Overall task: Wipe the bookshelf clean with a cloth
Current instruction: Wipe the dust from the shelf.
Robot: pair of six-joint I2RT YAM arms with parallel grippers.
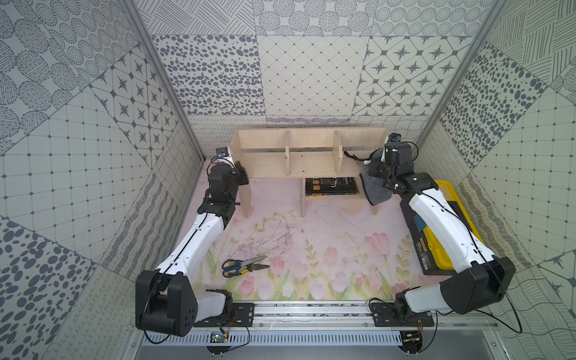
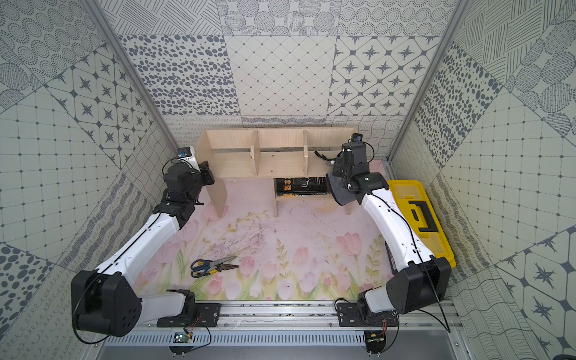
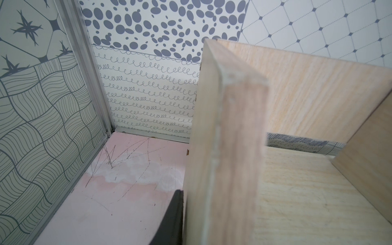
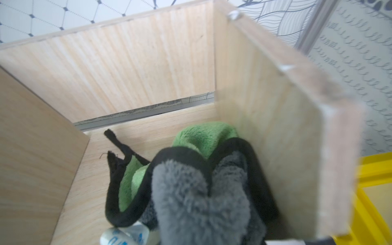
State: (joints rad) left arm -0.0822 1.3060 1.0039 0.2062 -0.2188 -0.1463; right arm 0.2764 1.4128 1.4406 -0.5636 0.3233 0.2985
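The bookshelf (image 1: pixel 308 138) stands along the far edge of the tabletop (image 1: pixel 311 230), close to the back wall, its three bays open to the front. The cloth (image 1: pixel 375 191) is in the right-hand bay. In the right wrist view it lies bunched on the shelf board against the right end panel, green side and dark trim showing among grey folds (image 4: pixel 201 191). In both top views a grey flap of it hangs over the front edge of the board. The right gripper (image 1: pixel 372 165) reaches into that bay from the front, its jaws closed tight on the bunched cloth. The left gripper (image 1: pixel 241 174) is at the left end panel. In the left wrist view the panel's front edge runs up the middle, with one dark finger (image 3: pixel 172 216) against its outer face and the other hidden, so the jaws stand narrow, clamped on the panel. Two small brown specks lie on the middle bay's board. A dark book (image 1: pixel 332 186) lies flat on the small lower shelf. A yellow-and-black toolbox (image 2: pixel 414 212) sits along the right edge, partly under the right arm. Blue-handled scissors (image 1: pixel 240 265) lie towards the near left corner.
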